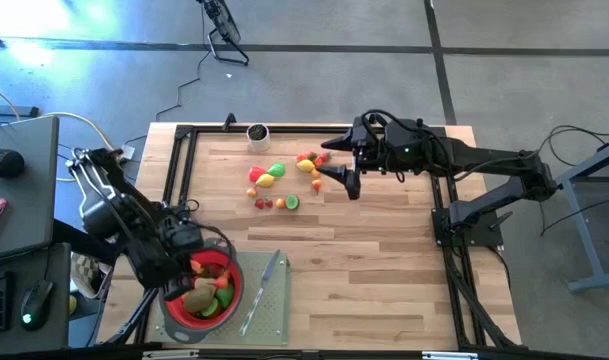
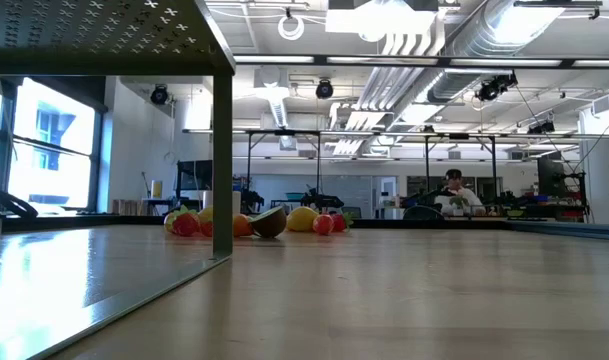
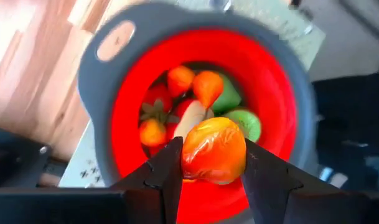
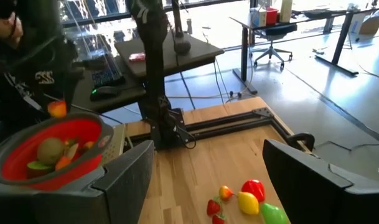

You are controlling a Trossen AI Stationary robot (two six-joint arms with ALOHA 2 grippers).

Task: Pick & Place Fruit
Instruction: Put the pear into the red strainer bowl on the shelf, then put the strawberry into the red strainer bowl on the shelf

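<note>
Where the fruit lies: most of the loose fruit (image 1: 284, 180) sits in a scatter on the far middle of the table, red, yellow, orange and green pieces close together; more pieces lie inside the red strainer (image 1: 206, 290).
Left gripper (image 3: 213, 163): over the strainer at the near left corner, fingers closed on an orange-red fruit (image 3: 214, 150), held above the pieces already in the bowl.
Right gripper (image 1: 351, 183): above the far middle of the table, just beside the scatter, fingers spread wide and holding nothing.
Surface: a pale wooden table (image 1: 384, 270) with a black frame around it; the strainer rests on a grey perforated mat (image 1: 274, 320), a slim grey knife (image 1: 262, 290) beside it.
Room: grey floor with cables; a desk at the left with a keyboard and mouse (image 1: 34, 300); a person (image 2: 454, 195) sits far behind the table under exposed ceiling ducts.
</note>
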